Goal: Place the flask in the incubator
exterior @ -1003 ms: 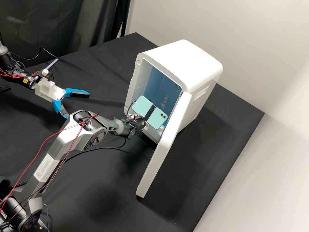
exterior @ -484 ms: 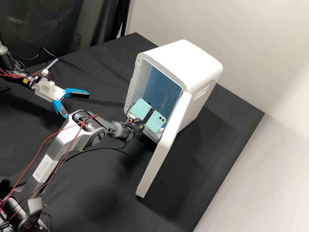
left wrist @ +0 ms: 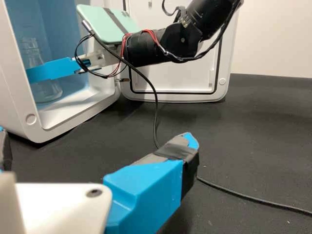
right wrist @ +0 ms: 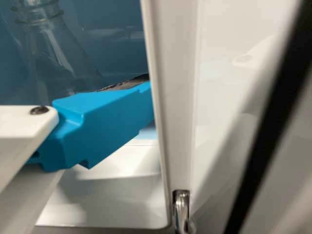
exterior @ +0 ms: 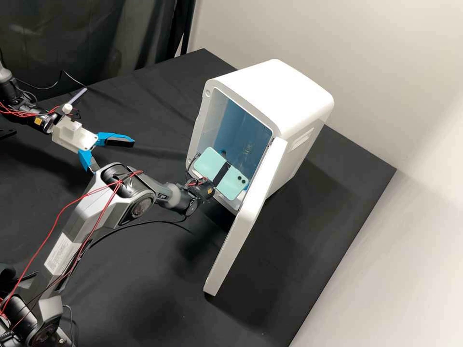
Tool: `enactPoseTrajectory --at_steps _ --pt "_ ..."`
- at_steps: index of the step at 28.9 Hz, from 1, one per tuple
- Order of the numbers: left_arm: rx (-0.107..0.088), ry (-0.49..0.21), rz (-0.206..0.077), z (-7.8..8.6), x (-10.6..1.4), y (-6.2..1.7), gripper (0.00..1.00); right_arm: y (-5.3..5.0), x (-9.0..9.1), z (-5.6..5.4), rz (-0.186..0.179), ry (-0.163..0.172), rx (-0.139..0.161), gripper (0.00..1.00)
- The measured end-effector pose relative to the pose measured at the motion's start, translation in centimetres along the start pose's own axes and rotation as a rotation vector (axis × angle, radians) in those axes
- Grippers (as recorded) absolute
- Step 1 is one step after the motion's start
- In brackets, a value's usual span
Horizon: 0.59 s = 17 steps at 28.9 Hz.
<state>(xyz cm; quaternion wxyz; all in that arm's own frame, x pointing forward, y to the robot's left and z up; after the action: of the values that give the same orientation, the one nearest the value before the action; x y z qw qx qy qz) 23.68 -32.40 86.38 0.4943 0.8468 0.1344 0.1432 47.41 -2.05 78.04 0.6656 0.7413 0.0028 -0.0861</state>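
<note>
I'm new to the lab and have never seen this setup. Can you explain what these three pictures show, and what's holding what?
Two robot arms sit at a black bench. One picture looks down from a fixed camera; the other two come from cameras on each arm's wrist. A white incubator stands on the bench, door open. The right tool is inside it, close by a flask standing on its floor; it is open and grips nothing. The left tool hangs open and empty above the bench.

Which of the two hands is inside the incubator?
The right hand, inside the incubator's open doorway; the left hand hangs above the bench, outside.
</note>
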Motion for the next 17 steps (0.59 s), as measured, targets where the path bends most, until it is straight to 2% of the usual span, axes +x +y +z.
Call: enactPoseTrajectory --at_steps 6,12,17 --pt "0.0 0.0 0.0 0.0 0.0 0.0 1.0 0.2 -0.7 0.1 -0.007 0.0 -0.014 1.0" --pt "0.0 0.0 0.0 0.0 0.0 0.0 1.0 0.5 -1.9 -0.3 0.009 0.024 -0.012 1.0" --pt "0.0 0.0 0.002 0.0 0.0 0.04 1.0 0.4 -2.9 -0.3 0.017 0.036 -0.004 1.0"
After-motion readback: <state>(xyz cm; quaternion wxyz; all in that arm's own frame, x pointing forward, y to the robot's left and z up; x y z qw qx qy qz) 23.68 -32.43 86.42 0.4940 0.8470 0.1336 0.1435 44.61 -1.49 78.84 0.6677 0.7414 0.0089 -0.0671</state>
